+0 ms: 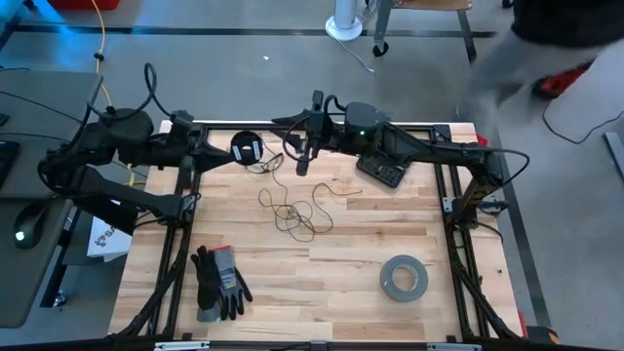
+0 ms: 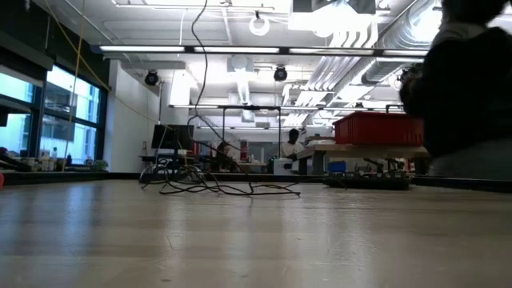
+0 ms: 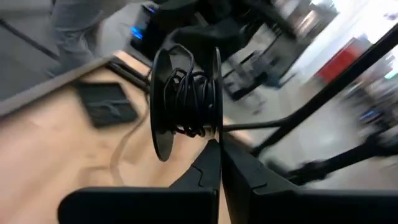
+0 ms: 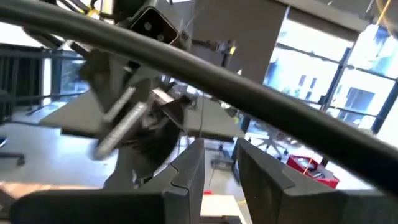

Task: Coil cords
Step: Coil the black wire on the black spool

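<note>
Cord (image 1: 292, 207) lies in loose loops mid-table, one end running up to the spool (image 1: 246, 148) at the far edge. Our left gripper (image 3: 219, 163) is clamped shut on the spool's rim. Our right gripper (image 4: 219, 163) hovers beside the spool with a narrow gap between its fingers, holding nothing we can see. We judge the risks as these: the rim pinch could slip and drop the spool, or the slack could tangle or snag on the frame as winding pulls it.
</note>
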{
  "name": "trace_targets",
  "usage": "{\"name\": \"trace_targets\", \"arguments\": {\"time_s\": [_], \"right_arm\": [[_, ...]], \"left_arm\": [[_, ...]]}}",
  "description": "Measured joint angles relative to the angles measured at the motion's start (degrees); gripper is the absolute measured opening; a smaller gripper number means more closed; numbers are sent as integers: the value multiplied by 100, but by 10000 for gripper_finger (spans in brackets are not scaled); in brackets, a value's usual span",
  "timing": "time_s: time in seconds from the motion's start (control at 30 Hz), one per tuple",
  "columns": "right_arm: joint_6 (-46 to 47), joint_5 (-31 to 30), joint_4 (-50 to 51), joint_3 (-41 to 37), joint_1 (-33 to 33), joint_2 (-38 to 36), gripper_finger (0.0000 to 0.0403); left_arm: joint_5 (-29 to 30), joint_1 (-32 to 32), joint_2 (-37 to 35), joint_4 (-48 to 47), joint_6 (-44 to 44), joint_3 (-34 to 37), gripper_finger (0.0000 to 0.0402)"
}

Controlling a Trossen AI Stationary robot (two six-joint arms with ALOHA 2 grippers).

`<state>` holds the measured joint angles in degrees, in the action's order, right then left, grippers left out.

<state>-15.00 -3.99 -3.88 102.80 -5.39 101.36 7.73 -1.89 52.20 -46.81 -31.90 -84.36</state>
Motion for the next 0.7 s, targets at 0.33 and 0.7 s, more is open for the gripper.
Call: {"name": "trace_targets", "arguments": {"time_s": [0.33,0.7], "right_arm": [[478,90,1104,4,-7,-271,89],[1462,713,1827,-2,-142,-214,89]], "left_arm": [[995,-1,106,-383,2737,-2,0],[1090,-4,217,721,3263,-13,0]]}}
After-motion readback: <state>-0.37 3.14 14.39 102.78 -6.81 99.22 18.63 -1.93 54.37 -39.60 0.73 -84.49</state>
